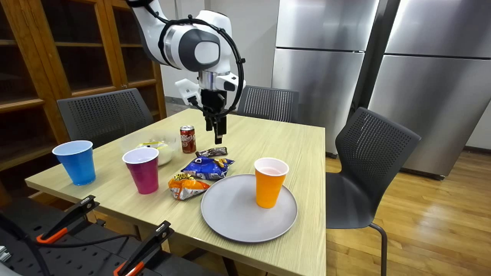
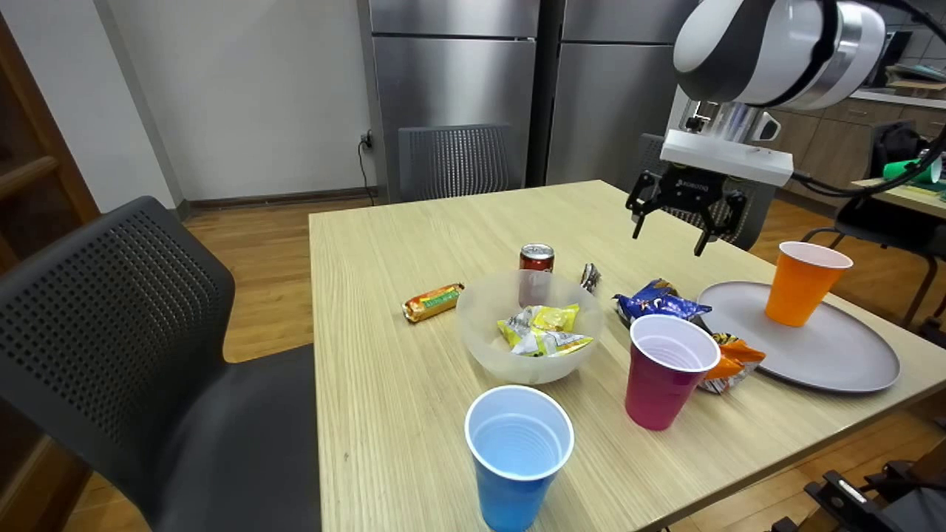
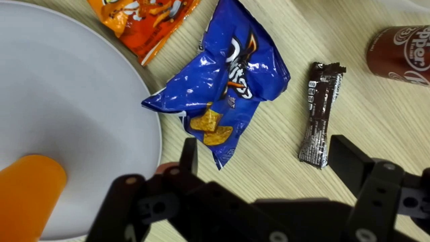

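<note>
The pincer hangs spread above the counter, probably nearest the blue chip bag (or dark-wrapped bar).

From my station I count a blue cup near a corner of the surface, a purple cup near its edge and an orange cup: three cups. I have one plate, one can and one bowl, though how many yellow packets it holds I can't tell. A blue snack bag and an orange snack bag make two; a dark-wrapped bar and a gold-wrapped bar make two bars. Three chairs stand at three edges, two refrigerators beyond.
</note>
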You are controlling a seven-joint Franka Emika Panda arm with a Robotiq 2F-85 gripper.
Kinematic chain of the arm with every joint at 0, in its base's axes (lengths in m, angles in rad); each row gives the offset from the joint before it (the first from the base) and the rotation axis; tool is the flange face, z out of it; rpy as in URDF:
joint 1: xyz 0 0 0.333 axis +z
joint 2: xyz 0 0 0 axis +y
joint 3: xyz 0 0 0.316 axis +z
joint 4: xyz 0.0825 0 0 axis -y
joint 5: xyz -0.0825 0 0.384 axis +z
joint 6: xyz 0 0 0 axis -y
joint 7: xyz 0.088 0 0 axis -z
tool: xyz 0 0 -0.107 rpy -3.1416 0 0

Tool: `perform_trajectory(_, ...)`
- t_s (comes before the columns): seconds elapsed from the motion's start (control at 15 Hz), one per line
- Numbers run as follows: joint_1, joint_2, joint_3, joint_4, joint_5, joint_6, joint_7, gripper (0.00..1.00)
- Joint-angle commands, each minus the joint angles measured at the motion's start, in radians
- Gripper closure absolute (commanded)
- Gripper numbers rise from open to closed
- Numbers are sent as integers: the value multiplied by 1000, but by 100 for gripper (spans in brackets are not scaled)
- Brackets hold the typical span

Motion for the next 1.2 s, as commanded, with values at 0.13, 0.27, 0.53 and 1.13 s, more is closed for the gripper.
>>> perform_trajectory(0.13, -16, 39, 9, 26, 22, -63, -38, 0)
perform_trajectory(0.27, -11, 51, 5, 28, 14, -71, -33, 0)
perform_trajectory(0.53, -7, 78, 8, 35, 21, -76, -20, 0)
perform_trajectory(1.13, 9, 171, 19, 106, 57, -69, 9, 0)
